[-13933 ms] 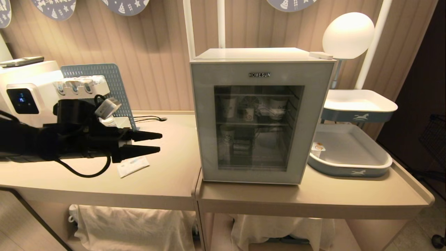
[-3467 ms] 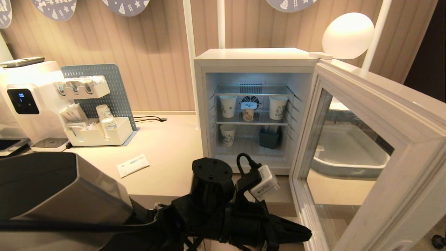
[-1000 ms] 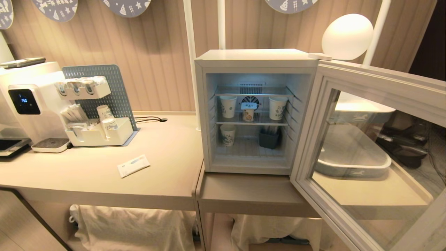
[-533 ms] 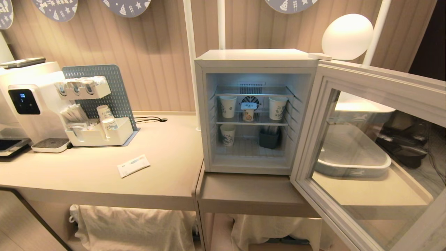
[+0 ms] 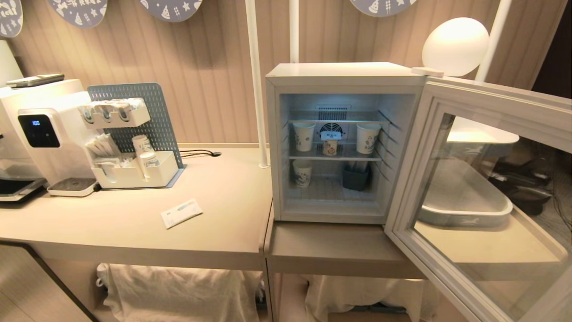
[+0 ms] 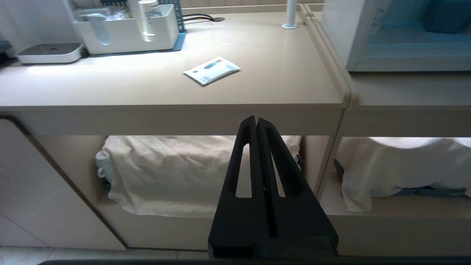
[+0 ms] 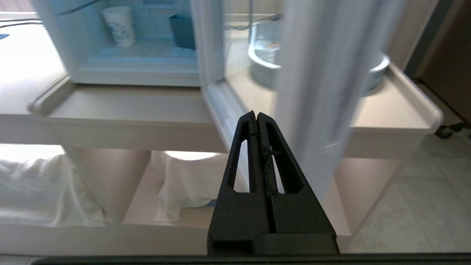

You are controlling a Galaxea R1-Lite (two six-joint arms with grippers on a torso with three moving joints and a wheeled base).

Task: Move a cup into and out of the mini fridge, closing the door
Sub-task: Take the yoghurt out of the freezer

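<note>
Cup (image 5: pixel 330 144) stands upright on the mini fridge's (image 5: pixel 344 71) upper wire shelf, seemingly before the fan; door (image 5: pixel 487 197) open. Both grippers, left (image 6: pixel 256 122) and right (image 7: pixel 256 116), fingers pressed together, point forward in front of the bench (image 5: pixel 134 228); right nearer.

A café-style drinks corner: a beige counter (image 5: pixel 134 232) carrying a coffee machine (image 5: pixel 40 134), a cup-and-sachet organiser (image 5: pixel 134 170) and a mini fridge (image 5: pixel 339 76) stocked with paper cups (image 5: pixel 304 136).
</note>
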